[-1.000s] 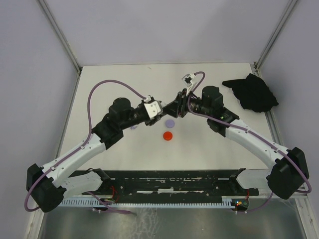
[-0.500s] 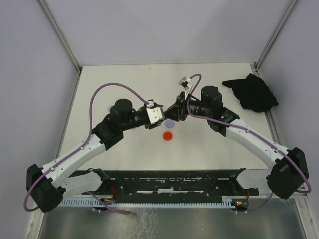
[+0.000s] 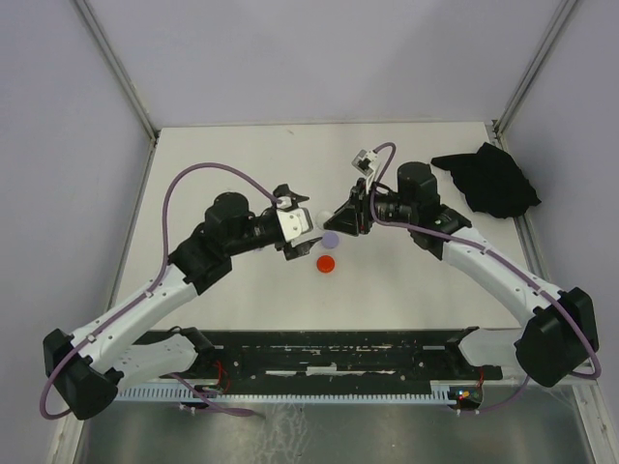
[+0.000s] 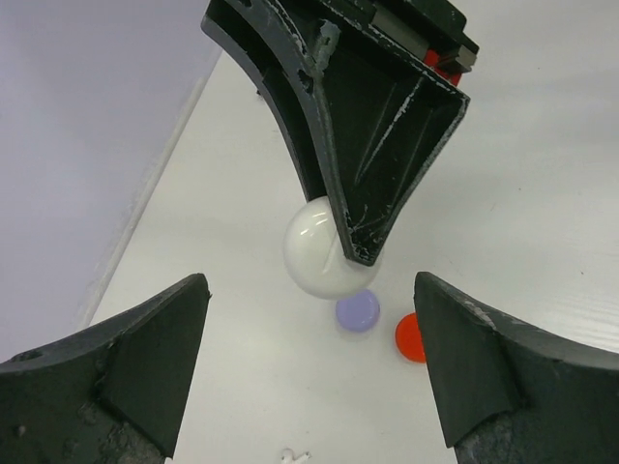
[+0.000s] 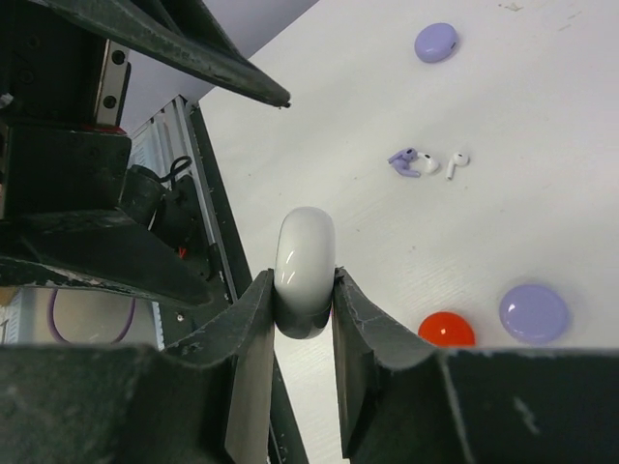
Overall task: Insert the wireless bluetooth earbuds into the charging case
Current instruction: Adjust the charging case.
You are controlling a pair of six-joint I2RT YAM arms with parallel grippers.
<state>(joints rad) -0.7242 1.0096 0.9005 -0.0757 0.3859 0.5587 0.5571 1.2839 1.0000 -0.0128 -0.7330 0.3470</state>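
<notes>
My right gripper (image 5: 302,282) is shut on a white round charging case (image 5: 306,259) and holds it on edge above the table. In the left wrist view the case (image 4: 317,259) hangs from the right gripper's fingers (image 4: 372,155). My left gripper (image 4: 309,372) is open and empty, facing the case from a short way off. A lilac earbud (image 5: 405,161) and a whitish earbud (image 5: 455,161) lie side by side on the table. One whitish earbud (image 4: 294,454) shows at the bottom edge of the left wrist view. In the top view the two grippers (image 3: 306,222) (image 3: 340,219) face each other.
A lilac disc (image 3: 331,239) and a red disc (image 3: 327,262) lie on the table under the grippers. Another lilac disc (image 5: 436,42) lies farther off. A black cloth (image 3: 488,180) sits at the back right corner.
My left gripper has moved only slightly, and its fingers now stand wide apart. The right gripper has shifted slightly and keeps the white case.
</notes>
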